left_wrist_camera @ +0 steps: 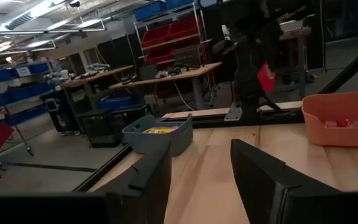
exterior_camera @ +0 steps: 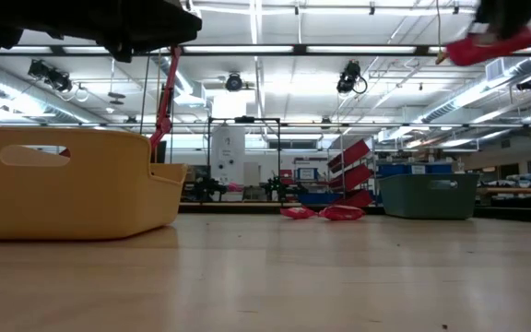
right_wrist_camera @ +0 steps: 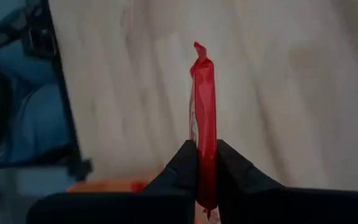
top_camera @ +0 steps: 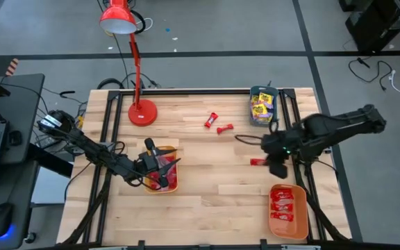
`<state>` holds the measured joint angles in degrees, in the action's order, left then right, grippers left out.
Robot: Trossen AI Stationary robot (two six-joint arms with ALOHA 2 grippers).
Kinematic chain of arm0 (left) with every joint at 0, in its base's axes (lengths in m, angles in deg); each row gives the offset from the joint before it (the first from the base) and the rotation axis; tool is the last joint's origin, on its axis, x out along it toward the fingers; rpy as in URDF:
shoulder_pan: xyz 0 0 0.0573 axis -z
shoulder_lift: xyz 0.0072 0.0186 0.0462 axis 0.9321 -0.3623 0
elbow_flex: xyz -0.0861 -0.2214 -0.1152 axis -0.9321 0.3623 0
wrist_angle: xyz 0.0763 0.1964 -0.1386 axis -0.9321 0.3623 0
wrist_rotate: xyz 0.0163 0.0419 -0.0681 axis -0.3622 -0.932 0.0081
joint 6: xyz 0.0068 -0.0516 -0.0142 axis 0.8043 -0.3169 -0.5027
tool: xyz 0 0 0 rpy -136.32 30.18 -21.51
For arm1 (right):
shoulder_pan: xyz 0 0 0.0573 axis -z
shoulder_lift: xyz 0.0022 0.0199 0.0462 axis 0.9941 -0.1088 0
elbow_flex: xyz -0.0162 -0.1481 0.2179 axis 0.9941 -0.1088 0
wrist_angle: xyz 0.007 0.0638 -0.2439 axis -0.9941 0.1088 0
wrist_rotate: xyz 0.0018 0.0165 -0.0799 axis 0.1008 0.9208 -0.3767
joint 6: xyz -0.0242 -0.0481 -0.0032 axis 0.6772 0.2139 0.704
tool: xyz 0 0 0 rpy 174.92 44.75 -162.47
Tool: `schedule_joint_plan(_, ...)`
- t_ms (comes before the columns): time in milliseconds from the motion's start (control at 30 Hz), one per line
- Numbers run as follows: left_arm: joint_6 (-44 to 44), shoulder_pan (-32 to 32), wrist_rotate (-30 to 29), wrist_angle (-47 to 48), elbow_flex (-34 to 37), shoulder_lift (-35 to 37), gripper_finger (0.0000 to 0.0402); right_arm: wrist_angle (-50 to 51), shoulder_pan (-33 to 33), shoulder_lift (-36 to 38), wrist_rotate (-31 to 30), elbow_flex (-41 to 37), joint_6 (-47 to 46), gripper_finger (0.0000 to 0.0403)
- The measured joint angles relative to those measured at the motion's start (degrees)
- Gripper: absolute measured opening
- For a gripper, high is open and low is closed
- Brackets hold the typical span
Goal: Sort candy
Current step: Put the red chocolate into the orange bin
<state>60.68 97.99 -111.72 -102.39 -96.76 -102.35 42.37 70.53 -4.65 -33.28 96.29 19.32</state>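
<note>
Landmark: red desk lamp (top_camera: 137, 104) at the table's back left. In front of the lamp, left gripper (top_camera: 160, 167) hovers over the yellow tray (top_camera: 172, 182), jaws apart, holding nothing. Two red candies (top_camera: 218, 123) lie right of the lamp, grey bin (top_camera: 261, 92) of yellow packets (top_camera: 260, 105) beyond them. Farther right, right gripper (right_wrist_camera: 206, 155) is clamped on a red candy (right_wrist_camera: 204, 118) above the table; orange tray (top_camera: 297, 221) with red sweets sits far front-right of the lamp.
</note>
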Motion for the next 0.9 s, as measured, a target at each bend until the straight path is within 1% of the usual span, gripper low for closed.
schedule_joint_plan(100, -0.3, 0.0, 0.0, 0.23, 0.0, 0.0, 0.0168, 1.76, -4.0, 2.36, 2.4, -2.26, -6.5, 0.0025)
schedule_joint_plan(300, -0.22, 0.0, -0.26, 0.17, 0.0, 0.0, 0.0168, -1.77, -13.51, 4.04, 10.4, -9.2, -21.38, 0.0027)
schedule_joint_plan(433, 1.22, 0.0, -2.17, 0.22, 0.0, 0.0, 0.0168, -9.77, -20.34, 4.04, 16.6, -14.01, -33.34, 0.0023)
schedule_joint_plan(500, 1.83, 0.0, -2.58, 0.18, 0.0, 0.0, 0.0168, -14.84, -23.61, 4.04, 18.34, -16.33, -39.71, 0.0022)
schedule_joint_plan(567, 2.7, 0.0, -2.58, 0.22, 0.0, 0.0, 0.0168, -18.21, -26.87, 3.93, 18.35, -18.17, -45.04, 0.0024)
schedule_joint_plan(667, 2.77, 0.0, -2.58, 0.2, 0.0, 0.0, 0.0168, -22.85, -31.14, 3.15, 17.26, -20.71, -50.66, 0.0027)
schedule_joint_plan(767, 3.11, 0.0, -2.58, 0.2, 0.0, 0.0, 0.0168, -27.41, -34.92, 1.74, 13.99, -22.95, -53.57, 0.0025)
schedule_joint_plan(900, 5.94, 0.0, -2.56, -0.7, 0.0, 0.0, 0.0168, -32.22, -38.23, -0.36, 10.97, -25.23, -56.5, 0.0024)
